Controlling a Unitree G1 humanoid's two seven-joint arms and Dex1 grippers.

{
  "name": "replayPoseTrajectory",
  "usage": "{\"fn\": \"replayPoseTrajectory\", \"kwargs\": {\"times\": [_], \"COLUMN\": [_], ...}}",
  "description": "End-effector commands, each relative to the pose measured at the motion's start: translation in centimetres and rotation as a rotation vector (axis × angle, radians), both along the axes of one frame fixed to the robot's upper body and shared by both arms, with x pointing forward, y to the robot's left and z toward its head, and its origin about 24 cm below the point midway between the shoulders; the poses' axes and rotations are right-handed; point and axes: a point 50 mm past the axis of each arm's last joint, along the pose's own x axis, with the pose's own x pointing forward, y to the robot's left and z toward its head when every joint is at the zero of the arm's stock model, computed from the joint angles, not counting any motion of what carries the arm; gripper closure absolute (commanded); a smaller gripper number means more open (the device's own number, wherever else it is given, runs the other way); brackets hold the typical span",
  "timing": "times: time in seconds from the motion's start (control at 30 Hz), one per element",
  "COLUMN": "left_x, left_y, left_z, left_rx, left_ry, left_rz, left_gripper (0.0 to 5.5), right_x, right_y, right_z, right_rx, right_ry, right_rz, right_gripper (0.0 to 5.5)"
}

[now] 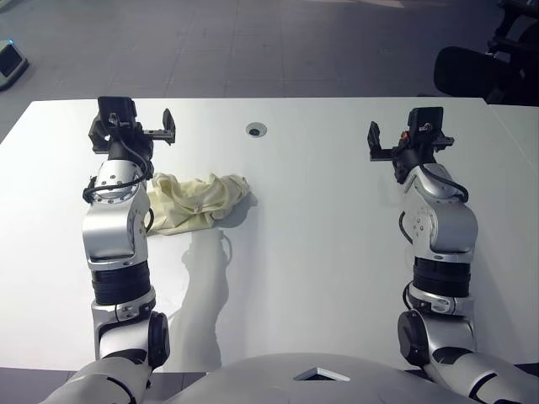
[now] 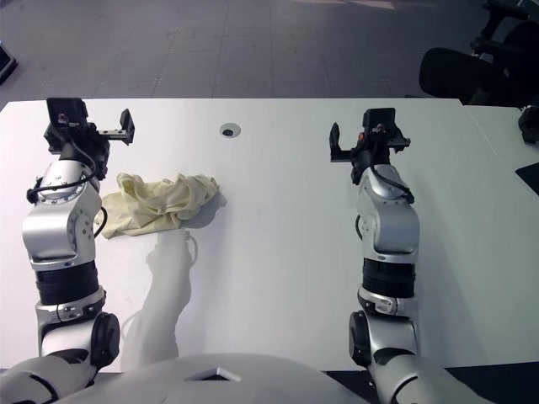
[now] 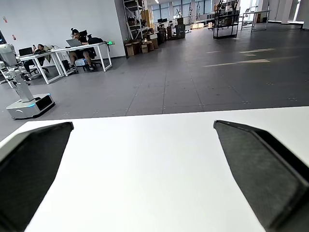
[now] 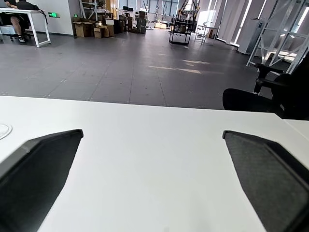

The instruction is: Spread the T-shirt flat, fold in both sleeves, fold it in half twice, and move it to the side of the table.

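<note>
On the white table point(image 1: 320, 219) the T-shirt point(image 1: 198, 200) lies in a crumpled heap beside the left arm point(image 1: 114, 220), the left gripper point(image 3: 143, 125) and right gripper point(image 4: 152, 131) are open and empty, so spreading it flat looks like the first job: grab an edge

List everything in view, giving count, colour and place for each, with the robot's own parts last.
T-shirt: 1, pale yellow, crumpled on the table beside the left forearm.
table: 1, white, under both arms.
cable port: 1, grey, far middle of the table.
office chair: 1, black, beyond the far right corner.
wheeled machine: 1, white, on the floor beyond the far left corner.
left hand: 1, black, open, over the far left.
right hand: 1, black, open, over the far right.
</note>
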Motion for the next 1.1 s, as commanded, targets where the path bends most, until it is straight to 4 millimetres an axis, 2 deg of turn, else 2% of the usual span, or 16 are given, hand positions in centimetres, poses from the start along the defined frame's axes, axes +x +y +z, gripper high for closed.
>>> {"fn": "replayPoseTrajectory", "kwargs": {"times": [0.03,0.23,0.47,0.63,0.77,0.83,0.93,1.1], "left_x": [-0.2,-0.5,-2.0,-1.9,-1.8,-2.0,-2.5,-3.4], "left_y": [0.3,0.4,2.8,3.1,1.7,0.6,-2.5,-6.7], "left_z": [-0.1,-0.7,-4.2,-8.3,-12.4,-13.6,-14.1,-13.7], "left_rx": [0.008,0.026,0.166,0.220,0.282,0.284,0.217,0.133], "left_ry": [0.005,0.034,0.170,0.302,0.426,0.451,0.434,0.398], "left_rz": [0.023,0.010,0.035,-0.035,-0.162,-0.223,-0.339,-0.454], "left_gripper": [0.10,0.10,0.10,0.10,0.10,0.10,0.10,0.10], "right_x": [0.2,-0.2,-0.3,-0.4,-0.3,-0.3,-0.3,-0.3], "right_y": [0.0,0.0,0.1,0.5,0.6,0.5,0.4,0.4], "right_z": [0.2,-0.2,-0.1,-0.3,-0.3,-0.3,-0.2,-0.3], "right_rx": [-0.009,-0.003,-0.008,-0.004,0.004,0.003,0.001,-0.002], "right_ry": [0.002,0.011,0.014,0.019,0.015,0.014,0.013,0.015], "right_rz": [0.010,-0.001,0.013,0.020,0.018,0.017,0.013,0.015], "right_gripper": [0.12,0.12,0.12,0.12,0.12,0.12,0.12,0.12]}}
